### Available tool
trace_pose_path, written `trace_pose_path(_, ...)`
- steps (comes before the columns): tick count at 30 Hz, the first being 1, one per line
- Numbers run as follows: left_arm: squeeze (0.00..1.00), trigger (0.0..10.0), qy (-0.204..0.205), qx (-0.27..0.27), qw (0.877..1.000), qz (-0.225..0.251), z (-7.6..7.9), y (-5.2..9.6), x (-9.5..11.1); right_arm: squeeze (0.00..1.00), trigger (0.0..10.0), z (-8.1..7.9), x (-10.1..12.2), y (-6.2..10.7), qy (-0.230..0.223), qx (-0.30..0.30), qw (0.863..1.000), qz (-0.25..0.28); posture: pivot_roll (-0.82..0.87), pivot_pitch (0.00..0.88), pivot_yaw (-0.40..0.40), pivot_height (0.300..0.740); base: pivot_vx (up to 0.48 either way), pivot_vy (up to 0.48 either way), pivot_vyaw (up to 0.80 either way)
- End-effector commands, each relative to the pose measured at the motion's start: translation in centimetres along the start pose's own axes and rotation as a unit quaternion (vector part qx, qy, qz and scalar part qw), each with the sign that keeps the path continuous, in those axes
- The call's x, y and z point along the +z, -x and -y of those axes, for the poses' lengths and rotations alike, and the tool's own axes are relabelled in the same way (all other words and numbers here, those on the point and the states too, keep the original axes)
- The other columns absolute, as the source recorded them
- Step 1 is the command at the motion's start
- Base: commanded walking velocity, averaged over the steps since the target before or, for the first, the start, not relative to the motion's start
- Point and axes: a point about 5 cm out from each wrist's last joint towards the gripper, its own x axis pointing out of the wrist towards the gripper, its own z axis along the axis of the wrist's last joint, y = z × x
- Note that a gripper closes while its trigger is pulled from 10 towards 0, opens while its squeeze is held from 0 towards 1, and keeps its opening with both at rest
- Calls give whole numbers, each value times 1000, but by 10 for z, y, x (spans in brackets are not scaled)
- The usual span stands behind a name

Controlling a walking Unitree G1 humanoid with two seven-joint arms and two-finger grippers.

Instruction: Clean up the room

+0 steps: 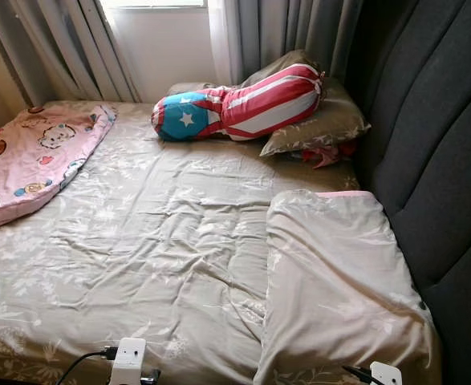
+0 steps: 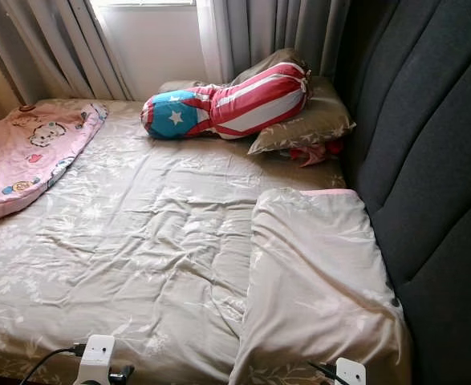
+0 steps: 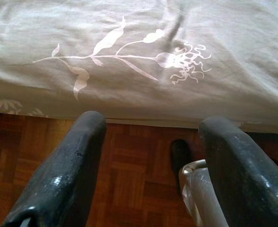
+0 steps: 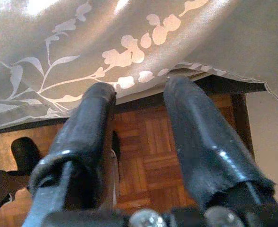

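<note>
- left gripper (image 3: 150, 156): two long black fingers (image 3: 65, 170), rounded tips, matte and scuffed, small glossy highlights
- silver-grey metal part beside its one finger
- right gripper (image 4: 139, 113): two thick black fingers (image 4: 202, 146), worn rubbery surface, shiny screw heads at the base
- white boxy wrist modules (image 1: 128, 361), black cable (image 1: 83, 362) plugged into the left one
- right white module (image 1: 385, 374) with a thin black lead

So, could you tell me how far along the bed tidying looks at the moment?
Done: little; the sheet is wrinkled. In hand: nothing; the left gripper and right gripper hang open by the bed edge above the floor. Left: the pink blanket lies bunched at the left, the striped bolster sits askew on the pillow, and the folded cover is rumpled.
</note>
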Motion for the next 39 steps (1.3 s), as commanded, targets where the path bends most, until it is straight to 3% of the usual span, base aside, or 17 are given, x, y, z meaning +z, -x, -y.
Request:
trace_pose_path(1, 0, 10000, 5, 5, 1000, -11, 0, 2, -6, 820, 10000, -1, -6, 1, 5, 2, 1000, -13, -1, 0, 7, 740, 0, 0, 0)
trace_pose_path(3, 0, 10000, 5, 5, 1000, -12, 0, 2, -7, 824, 10000, -2, -6, 1, 5, 3, 1000, -13, -1, 0, 7, 740, 0, 0, 0)
trace_pose_path(4, 0, 10000, 5, 5, 1000, -12, -1, 2, -7, 0, 10000, -3, -7, 1, 7, 8, 1000, -16, 0, 0, 6, 740, 0, 0, 0)
trace_pose_path(16, 0, 10000, 15, 11, 1000, -15, -3, 2, -8, 0, 10000, -10, -7, 1, 38, 27, 999, -18, 4, 0, 5, 740, 0, 0, 0)
trace_pose_path(20, 0, 10000, 25, 12, 1000, -14, -3, 2, -8, 0, 10000, -12, -3, 0, 39, 30, 999, -7, 4, 0, 5, 740, 0, 0, 711)
trace_pose_path(23, 0, 10000, 25, 12, 1000, -15, -3, 2, -8, 0, 10000, -12, -3, 0, 19, 23, 1000, -9, 7, 0, 2, 740, 0, 325, 267)
trace_pose_path(39, 0, 10000, 25, 14, 999, -22, -3, 2, -10, 0, 10000, -14, -5, 1, 26, 30, 999, -14, 12, 0, 6, 740, 0, 411, 0)
